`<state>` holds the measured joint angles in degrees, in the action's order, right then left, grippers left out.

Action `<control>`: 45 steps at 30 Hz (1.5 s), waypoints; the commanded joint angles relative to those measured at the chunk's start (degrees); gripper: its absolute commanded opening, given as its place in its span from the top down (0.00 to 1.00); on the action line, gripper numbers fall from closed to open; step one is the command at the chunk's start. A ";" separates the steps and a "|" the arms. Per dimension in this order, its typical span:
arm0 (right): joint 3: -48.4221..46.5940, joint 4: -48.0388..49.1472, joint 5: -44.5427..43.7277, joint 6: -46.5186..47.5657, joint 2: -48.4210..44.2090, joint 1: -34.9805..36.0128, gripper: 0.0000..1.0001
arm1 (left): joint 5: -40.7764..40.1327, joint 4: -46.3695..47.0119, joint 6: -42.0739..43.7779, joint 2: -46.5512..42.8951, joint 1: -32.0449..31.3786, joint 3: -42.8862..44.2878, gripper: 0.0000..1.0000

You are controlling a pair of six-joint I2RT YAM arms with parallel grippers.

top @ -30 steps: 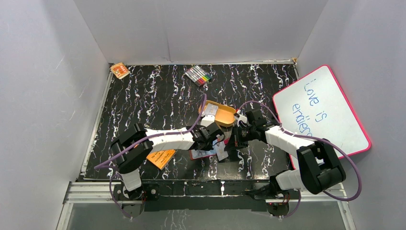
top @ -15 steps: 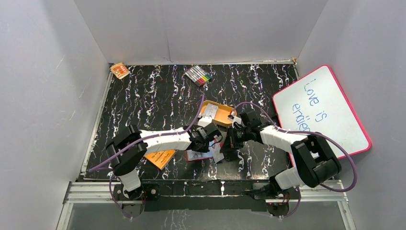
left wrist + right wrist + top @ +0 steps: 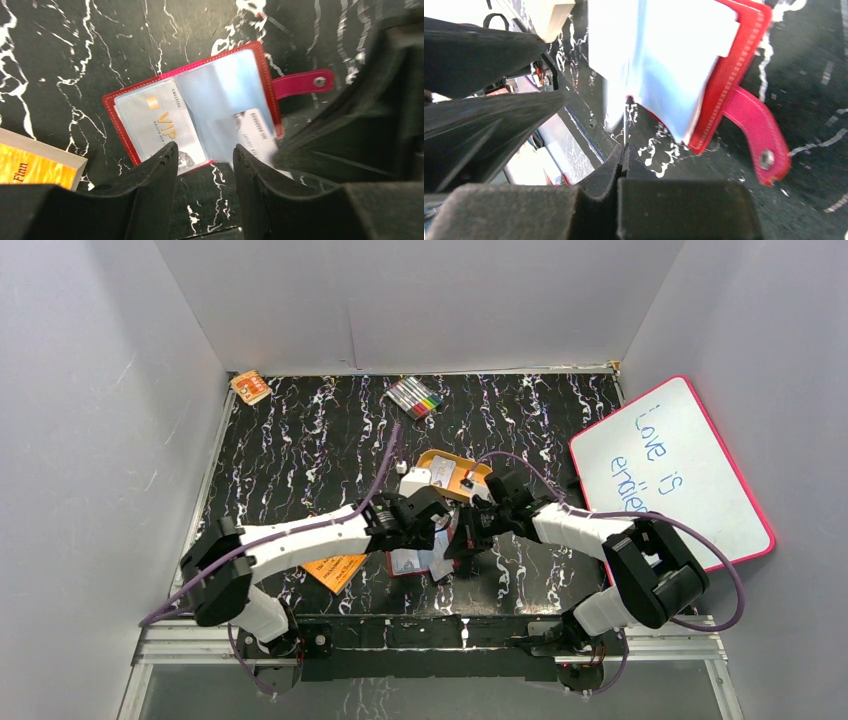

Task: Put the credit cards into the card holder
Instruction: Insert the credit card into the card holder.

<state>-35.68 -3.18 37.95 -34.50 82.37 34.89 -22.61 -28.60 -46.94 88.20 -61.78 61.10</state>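
Black padded fingers of your left end effector [image 3: 205, 150] stand spread with nothing between them, hanging over the near edge of the card holder [image 3: 220, 90]. Your right end effector [image 3: 623, 156] has its fingers pressed together, pinching the thin edge of the barcoded credit card [image 3: 255, 131], which your right wrist camera sees almost edge-on.

That card is held above the holder's right-hand clear pocket. Its lower corner sticks out past the red border towards your right end effector. The VIP credit card [image 3: 157, 122] is tucked in the left-hand pocket, gold lettering facing up.

The holder itself lies open and flat on the black marbled desk [image 3: 75, 50], with both bluish-clear pockets showing. Its pink-red snap tab [image 3: 302, 83] is stretched out to the side, lying on the desk beside your right end effector.

From the overhead camera, you can see the holder at the front middle of the desk, where your two arms meet. An orange booklet [image 3: 336, 570] lies just to its left. The orange-tan tin [image 3: 470, 472] is close behind the two end effectors. A set of coloured markers [image 3: 414, 397] lies near the back edge, and a small orange box [image 3: 250, 387] sits in the back left corner. A pink-framed whiteboard [image 3: 690, 455] with blue handwriting leans at the right side.
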 commanded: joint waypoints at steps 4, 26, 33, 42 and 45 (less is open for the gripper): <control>-4.89 4.90 -0.57 -2.59 2.17 4.19 1.00 | -4.47 -2.94 -2.90 -8.67 -0.18 -2.36 0.55; -7.09 7.35 -1.58 -4.90 8.21 8.66 1.00 | -0.28 4.55 -4.15 -3.86 4.97 -7.83 0.66; -6.54 6.43 -1.48 -4.77 7.10 8.66 1.00 | 6.46 9.61 -4.15 -1.33 10.80 -10.99 0.85; -5.05 0.42 -6.43 -4.32 -1.97 8.04 1.00 | 5.93 8.95 -4.01 1.73 11.86 -13.61 0.99; -2.89 1.43 -8.41 -5.56 -5.58 5.88 1.00 | 5.67 8.94 -4.28 1.17 12.03 -14.87 1.00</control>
<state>-40.77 -1.19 32.82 -39.29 81.69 42.87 -17.08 -17.80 -51.05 88.82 -50.22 49.23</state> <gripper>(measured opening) 0.011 0.011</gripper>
